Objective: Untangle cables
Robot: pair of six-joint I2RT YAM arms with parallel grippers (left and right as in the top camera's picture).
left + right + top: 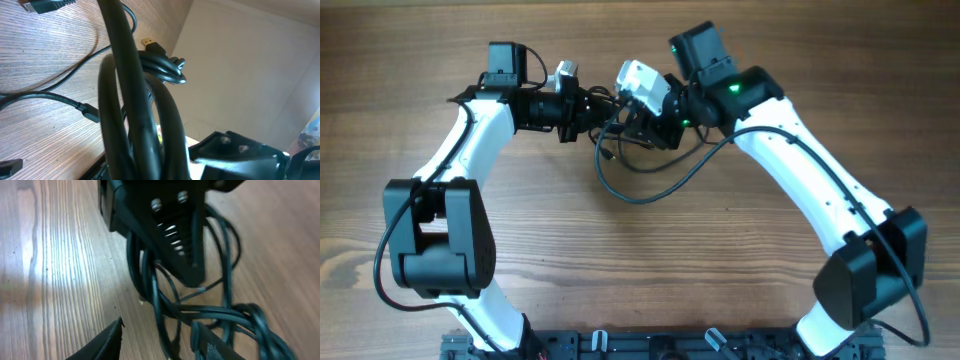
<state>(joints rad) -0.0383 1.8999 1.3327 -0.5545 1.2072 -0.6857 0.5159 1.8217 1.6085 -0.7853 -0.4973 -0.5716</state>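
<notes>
1 cable bundle (pixel 167 70) btwn L gripper (pixel 595 108) & R gripper (pixel 640 126), 1 table (pixel 720 260)

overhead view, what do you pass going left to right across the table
left arm's black elbow → left hand → cables → right arm's white forearm → right arm's black elbow
</notes>
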